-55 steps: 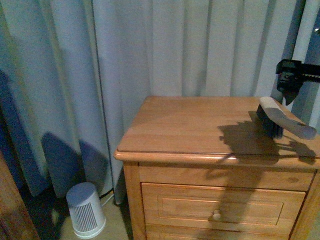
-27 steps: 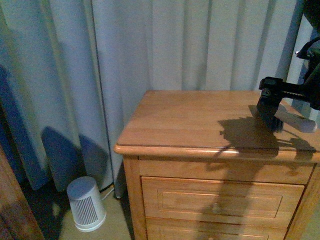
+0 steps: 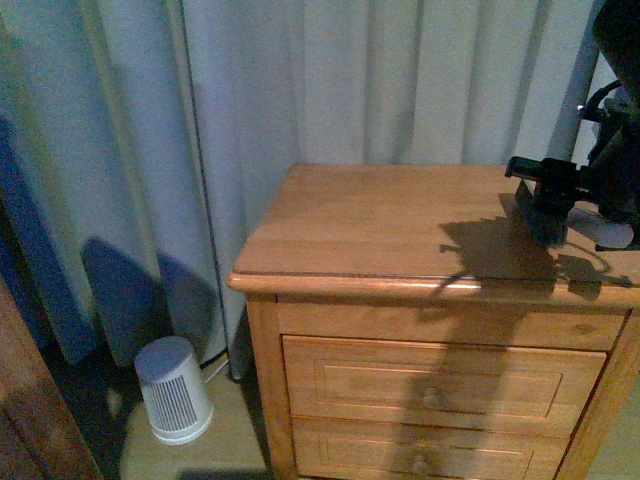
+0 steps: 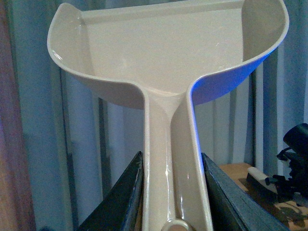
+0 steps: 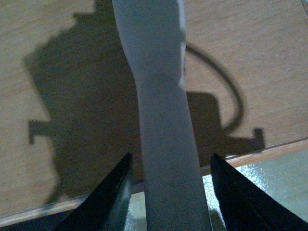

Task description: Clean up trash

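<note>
Only the left arm holds a tool; no trash visible in any view.

Left gripper point(image 4: 171, 192): jaws closed on the dustpan point(image 4: 168, 53) handle, pan raised before the curtain point(image 3: 300, 90). Right gripper point(image 5: 168, 192): the brush point(image 3: 560, 215) handle runs between its jaws, but the fingers point(image 5: 108, 202) do not press on it; brush head on the top near its right edge. White fan point(image 3: 175, 402) on floor, left of nightstand.

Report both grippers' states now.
Left gripper: shut on the dustpan handle.
Right gripper: open around the brush handle, jaws not touching it.
</note>
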